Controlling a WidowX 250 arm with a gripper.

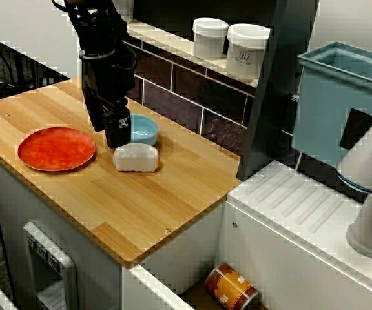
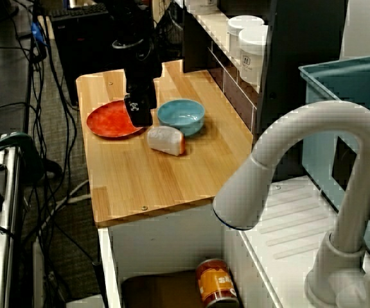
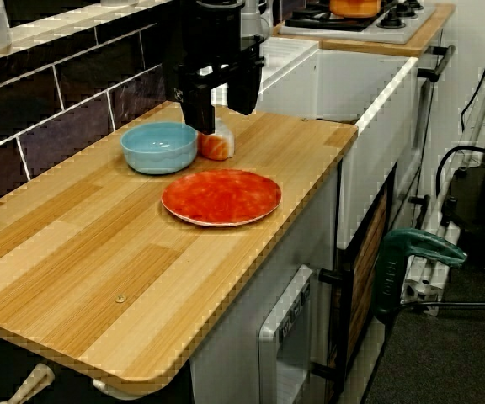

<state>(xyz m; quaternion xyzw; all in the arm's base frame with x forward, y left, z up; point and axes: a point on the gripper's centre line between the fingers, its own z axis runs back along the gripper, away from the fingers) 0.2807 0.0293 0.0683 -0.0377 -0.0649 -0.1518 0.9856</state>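
Side view: fingers point(image 3: 197, 114) spread, just beside white block point(image 3: 217, 143).
Blue bowl point(image 3: 159, 146): just left of block.
Red plate point(image 3: 221, 197): near side, tabletop point(image 3: 99, 252).

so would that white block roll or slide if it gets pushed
Probably slide, not roll: the block lies on a flat side on the smooth counter. Its rounded corners and orange end suggest a light sponge or toy, likely soft beside the open gripper. Pushed back, it may nudge the bowl.
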